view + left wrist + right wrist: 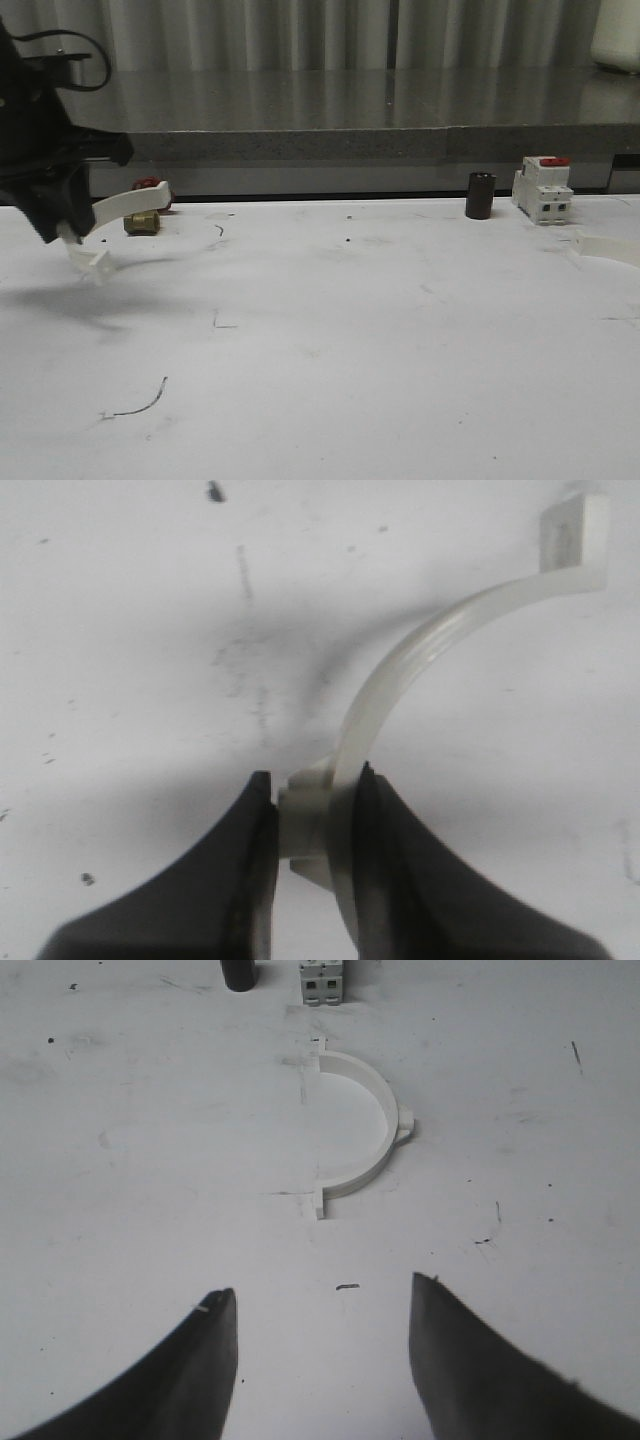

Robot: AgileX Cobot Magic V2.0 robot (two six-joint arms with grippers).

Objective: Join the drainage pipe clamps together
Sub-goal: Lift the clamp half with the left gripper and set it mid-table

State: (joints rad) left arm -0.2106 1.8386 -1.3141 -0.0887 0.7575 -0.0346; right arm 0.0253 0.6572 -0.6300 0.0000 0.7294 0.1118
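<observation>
Black fingers (375,860) of the left hand (315,845) are pressed together on the outer nub of one drainage pipe clamp (420,670), whose white arc curves away from them to a flat end tab. From the front, that left hand (62,225) hangs above the white counter (350,340) at its far left side, with the held clamp (120,208) raised clear of the surface and casting a shadow below.

Fingers of the right hand (320,1360) stand apart over bare counter, gripping nothing. Ahead of them the second clamp (365,1125) lies flat on the counter, its nub pointing sideways; in the front view it shows faintly at the far right edge (610,248), well apart from the held one.

Along the back edge stand a dark cylinder (480,195) and, just beside it, a white breaker with a red top (542,188). Near the left hand sit a small brass fitting (142,222) and a red object (150,185) partly hidden behind the clamp.
</observation>
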